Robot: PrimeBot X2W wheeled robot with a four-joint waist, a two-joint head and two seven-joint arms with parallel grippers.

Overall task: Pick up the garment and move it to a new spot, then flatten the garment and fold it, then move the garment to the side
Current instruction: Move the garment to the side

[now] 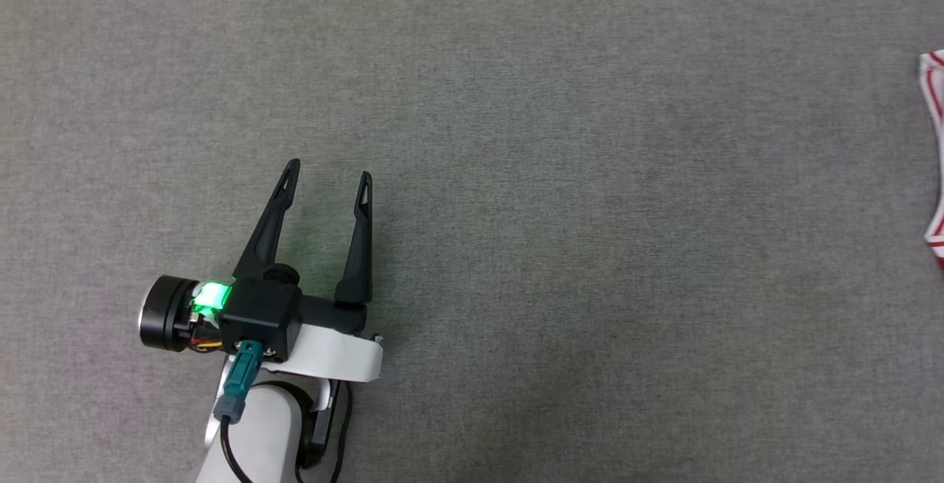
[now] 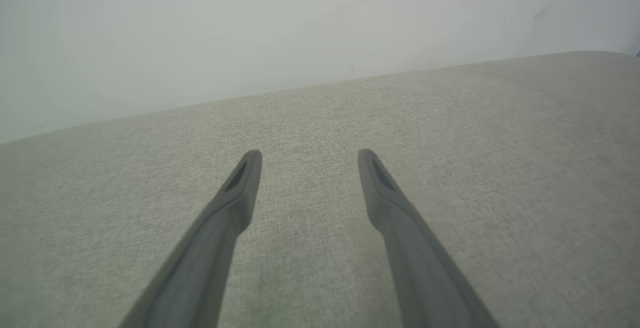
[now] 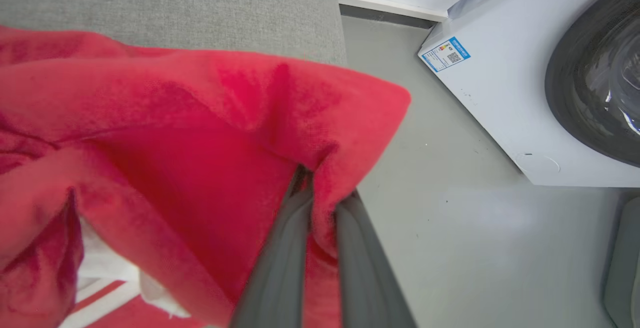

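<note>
Right pincer (image 3: 322, 188) grips the red garment (image 3: 175, 132) near a washing machine (image 3: 500, 97).

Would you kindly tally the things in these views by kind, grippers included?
garment: 1
grippers: 2, left gripper and right gripper
washing machine: 1
grey fabric surface: 1
Total: 5
</note>
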